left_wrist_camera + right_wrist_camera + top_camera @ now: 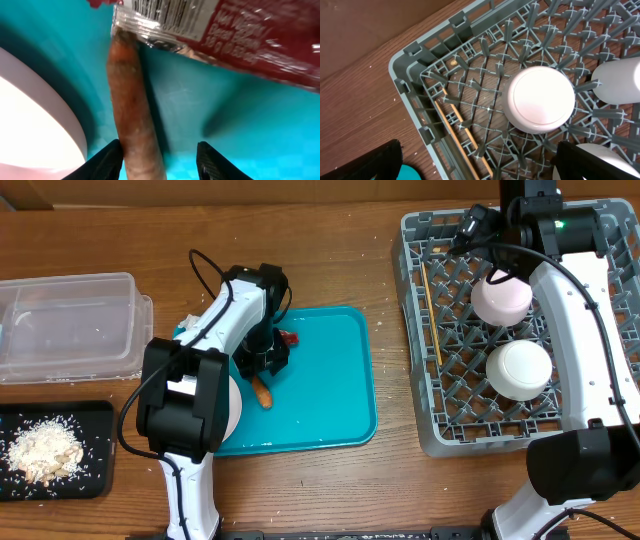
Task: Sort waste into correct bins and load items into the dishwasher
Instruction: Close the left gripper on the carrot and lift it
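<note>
Brown wood-grain table (330,490) carries everything. Nearest, on the left, the black tray (98,420) holds a heap of pale food scraps (42,450). Just beyond it lies the teal tray (335,380), with the white plate (35,125) on its near left part, mostly hidden under the left arm. Beside the plate the carrot stick (135,110) lies flat on the teal tray. Its far end is tucked against the edge of the red wrapper (225,30), which lies a little farther back. The left gripper (159,143) hangs low over the stick with its jaws partway apart, one finger on each side of the stick's near end. One finger stands just beside the stick and a strip of teal shows before the other, so the stick rests on the tray, ungripped. Farther back on the left, the clear tub (140,330) sits on the table, near the teal tray's far corner.

On the right the grey dish rack (412,300) holds two upturned white bowls, the near bowl (519,370) and the far bowl (502,298), with the chopsticks (430,315) lying along its left wall. A third white piece (620,80) shows right of the far bowl; what it is I cannot tell. Over the rack's far left corner the right gripper (477,145) hovers with jaws spread wide, holding nothing
</note>
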You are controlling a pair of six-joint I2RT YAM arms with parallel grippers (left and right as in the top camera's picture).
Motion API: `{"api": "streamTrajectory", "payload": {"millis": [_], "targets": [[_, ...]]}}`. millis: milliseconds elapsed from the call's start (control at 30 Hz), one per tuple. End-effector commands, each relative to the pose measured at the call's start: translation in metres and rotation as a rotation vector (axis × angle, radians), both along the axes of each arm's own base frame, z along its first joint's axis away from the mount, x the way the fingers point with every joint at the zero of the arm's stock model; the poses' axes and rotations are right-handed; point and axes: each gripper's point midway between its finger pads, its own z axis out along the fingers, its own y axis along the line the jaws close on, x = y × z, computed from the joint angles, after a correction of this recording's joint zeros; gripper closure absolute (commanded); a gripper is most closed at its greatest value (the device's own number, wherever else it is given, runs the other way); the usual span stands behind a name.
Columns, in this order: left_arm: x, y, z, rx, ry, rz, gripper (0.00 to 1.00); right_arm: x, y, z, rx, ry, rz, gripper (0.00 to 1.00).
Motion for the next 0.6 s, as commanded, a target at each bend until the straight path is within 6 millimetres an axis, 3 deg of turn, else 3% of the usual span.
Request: {"api": "streamTrajectory", "payload": {"millis": [0, 100, 133, 233, 433, 567], "targets": [[-0.006, 0.001, -0.007, -0.003, 0.008, 0.022, 0.50, 0.001, 0.000, 0.006, -0.005, -0.019, -0.003, 0.00], [-0.010, 0.000, -0.014, -0.008, 0.015, 0.023, 0.50, 0.001, 0.000, 0.006, -0.005, -0.019, -0.003, 0.00], [-0.012, 0.001, -0.016, -0.008, 0.017, 0.023, 0.43, 0.001, 0.000, 0.006, -0.005, -0.019, -0.003, 0.00], [-0.012, -0.002, -0.019, -0.022, 0.014, 0.025, 0.37, 0.001, 0.000, 0.006, -0.005, -0.019, -0.003, 0.00], [-0.015, -0.014, -0.019, -0.078, 0.026, 0.000, 0.44, 0.001, 0.000, 0.006, -0.005, -0.019, -0.003, 0.00], [-0.021, -0.027, -0.022, -0.106, 0.036, -0.027, 0.43, 0.001, 0.000, 0.006, -0.005, -0.019, -0.003, 0.00]]}}
